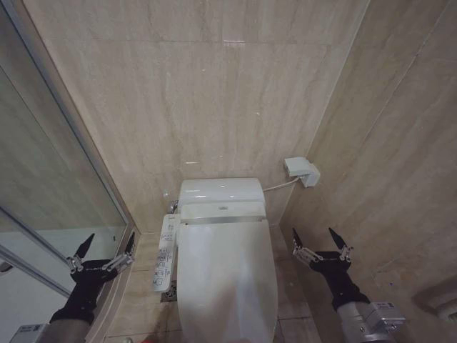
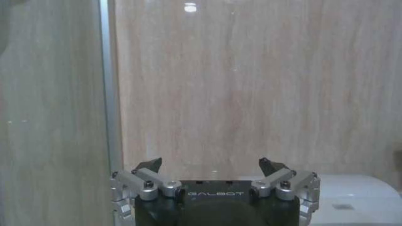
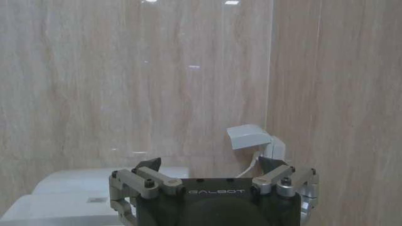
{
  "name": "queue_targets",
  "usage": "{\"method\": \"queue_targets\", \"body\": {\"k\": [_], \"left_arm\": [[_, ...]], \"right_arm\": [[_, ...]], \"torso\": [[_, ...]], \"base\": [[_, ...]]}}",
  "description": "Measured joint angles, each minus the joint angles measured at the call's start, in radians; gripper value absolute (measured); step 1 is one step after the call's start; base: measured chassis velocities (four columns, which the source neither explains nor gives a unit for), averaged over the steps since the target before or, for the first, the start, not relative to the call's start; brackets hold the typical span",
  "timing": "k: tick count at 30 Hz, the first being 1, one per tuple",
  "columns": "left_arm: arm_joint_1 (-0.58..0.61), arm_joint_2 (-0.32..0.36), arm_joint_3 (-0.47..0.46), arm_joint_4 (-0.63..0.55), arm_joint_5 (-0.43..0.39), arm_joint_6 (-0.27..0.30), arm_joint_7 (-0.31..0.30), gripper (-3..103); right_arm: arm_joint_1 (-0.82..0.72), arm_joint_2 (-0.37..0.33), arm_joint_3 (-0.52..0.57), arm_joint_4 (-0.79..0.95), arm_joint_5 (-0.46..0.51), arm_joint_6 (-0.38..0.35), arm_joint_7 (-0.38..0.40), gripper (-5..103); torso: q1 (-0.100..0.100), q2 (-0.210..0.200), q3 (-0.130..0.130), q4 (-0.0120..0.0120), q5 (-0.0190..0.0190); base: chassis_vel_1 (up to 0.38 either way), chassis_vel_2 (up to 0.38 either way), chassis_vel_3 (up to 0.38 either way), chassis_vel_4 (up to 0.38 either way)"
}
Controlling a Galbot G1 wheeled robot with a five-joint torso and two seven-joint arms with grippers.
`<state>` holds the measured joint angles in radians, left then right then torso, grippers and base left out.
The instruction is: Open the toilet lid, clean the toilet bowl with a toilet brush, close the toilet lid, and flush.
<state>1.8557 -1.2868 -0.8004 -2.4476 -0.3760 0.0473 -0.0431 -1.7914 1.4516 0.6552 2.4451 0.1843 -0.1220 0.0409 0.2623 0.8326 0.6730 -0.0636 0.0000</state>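
A white wall socket box (image 1: 301, 171) with a cord sat on the tiled wall right of the tank (image 1: 221, 190), and a control panel (image 1: 166, 251) ran along the toilet's left side beside a glass partition (image 1: 50, 193). The toilet lid (image 1: 225, 279), smooth and white, lay closed between the arms. The left gripper (image 1: 107, 246) and right gripper (image 1: 320, 239) hovered beside it, fingers spread, holding nothing.
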Motion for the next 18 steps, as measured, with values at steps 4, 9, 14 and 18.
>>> {"method": "queue_targets", "body": {"k": [4, 9, 14, 18], "left_arm": [[0.014, 0.002, -0.006, -0.02, 0.0, 0.035, 0.013, 100], [0.035, -0.001, -0.013, -0.052, 0.005, 0.095, 0.017, 100], [0.058, -0.017, -0.006, -0.057, 0.022, 0.114, 0.022, 100], [0.064, -0.026, 0.0, -0.057, 0.028, 0.044, 0.048, 100]], "right_arm": [[0.0, 0.0, 0.0, 0.0, 0.0, 0.0, 0.0, 100], [0.0, 0.0, 0.0, 0.0, 0.0, 0.0, 0.0, 100], [0.0, 0.0, 0.0, 0.0, 0.0, 0.0, 0.0, 100], [0.0, 0.0, 0.0, 0.0, 0.0, 0.0, 0.0, 100]], "torso": [[0.0, 0.0, 0.0, 0.0, 0.0], [0.0, 0.0, 0.0, 0.0, 0.0], [0.0, 0.0, 0.0, 0.0001, 0.0], [0.0, 0.0, 0.0, 0.0, 0.0]], "base": [[0.0, 0.0, 0.0, 0.0], [0.0, 0.0, 0.0, 0.0], [0.0, 0.0, 0.0, 0.0], [0.0, 0.0, 0.0, 0.0]]}}
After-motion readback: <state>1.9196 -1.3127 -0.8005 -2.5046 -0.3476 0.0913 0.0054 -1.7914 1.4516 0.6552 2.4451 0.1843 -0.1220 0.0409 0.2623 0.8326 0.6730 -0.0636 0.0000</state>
